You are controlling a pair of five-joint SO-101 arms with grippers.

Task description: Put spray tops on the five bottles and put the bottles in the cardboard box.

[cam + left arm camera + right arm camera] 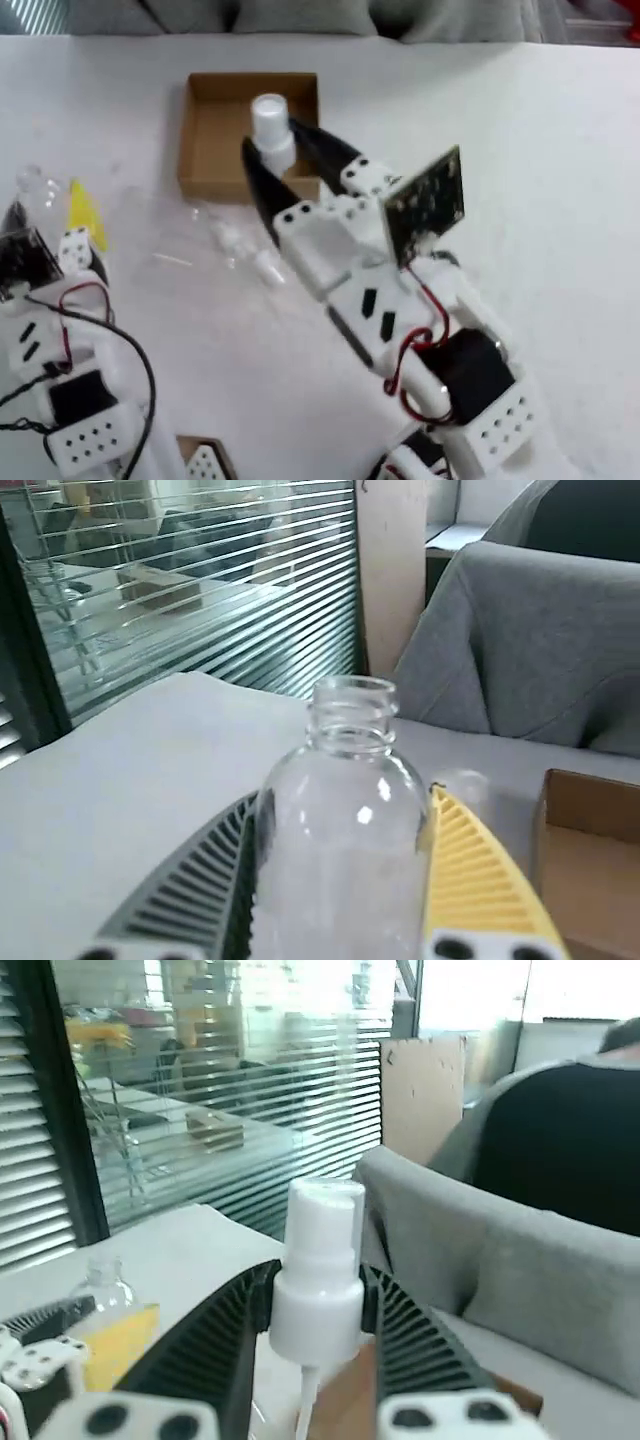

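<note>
A white spray top (270,125) sits clamped between the black fingers of the right tool (270,142), over the cardboard box (205,150) at upper centre of the high view. At the left edge, the left tool (50,215) grips a clear, uncapped bottle (345,825) by the white tabletop (530,130).

The white table (540,140) carried an open brown cardboard box (205,140) toward its far side, sitting flat with its opening upward. Just in front of the box, on the nearer side, a small white spray top or two lay loose on the table, and a thin pale tube (172,260) lay beside them.
</note>
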